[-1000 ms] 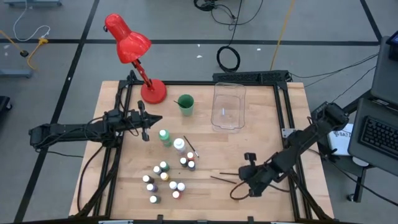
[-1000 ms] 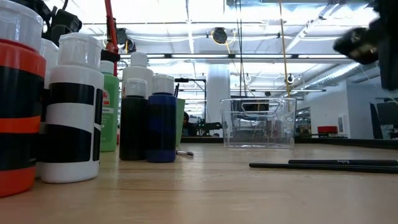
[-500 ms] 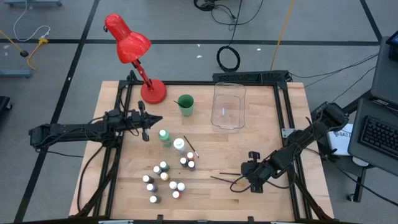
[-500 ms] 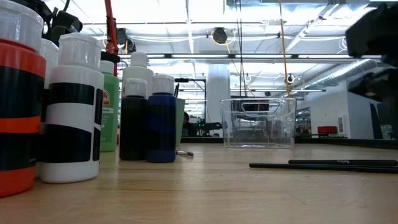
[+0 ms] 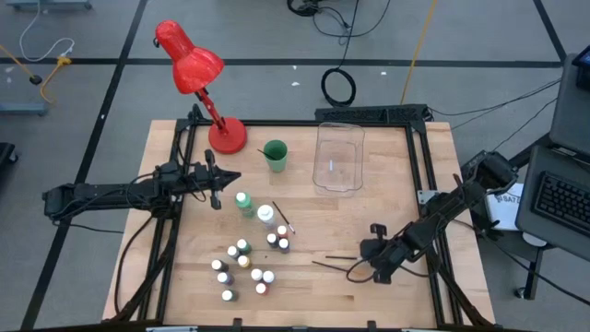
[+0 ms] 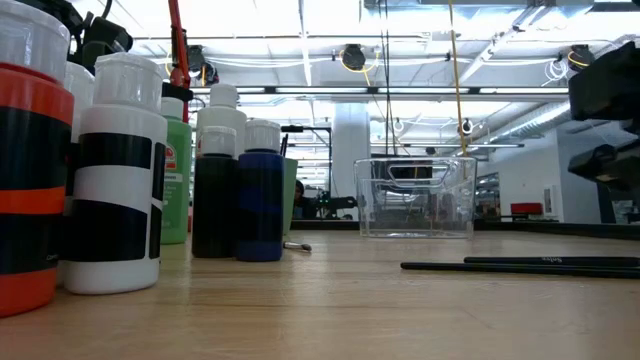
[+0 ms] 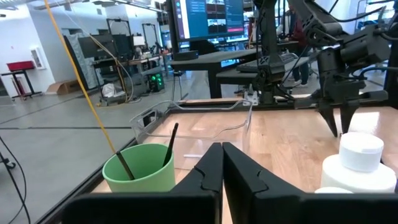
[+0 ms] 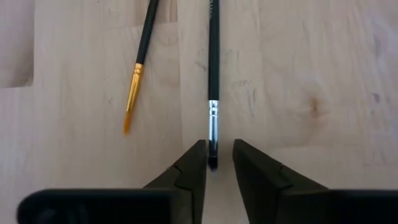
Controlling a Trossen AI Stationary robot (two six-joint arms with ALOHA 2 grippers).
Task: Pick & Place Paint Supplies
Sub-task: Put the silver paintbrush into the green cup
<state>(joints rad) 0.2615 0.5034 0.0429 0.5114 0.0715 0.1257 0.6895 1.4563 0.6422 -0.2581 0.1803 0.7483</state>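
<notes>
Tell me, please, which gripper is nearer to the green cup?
The left. The left gripper waits just beside the green cup, towards the table's left edge. The right gripper is far across the table, down over two brushes.

Pale wooden table (image 5: 313, 231) — matt, clear glossy plastic bin (image 5: 338, 157)

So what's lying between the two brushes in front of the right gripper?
Nothing: in the right wrist view bare wood separates the orange-tipped brush from the silver-ferruled brush, whose tip sits between the right gripper's fingers.
</notes>
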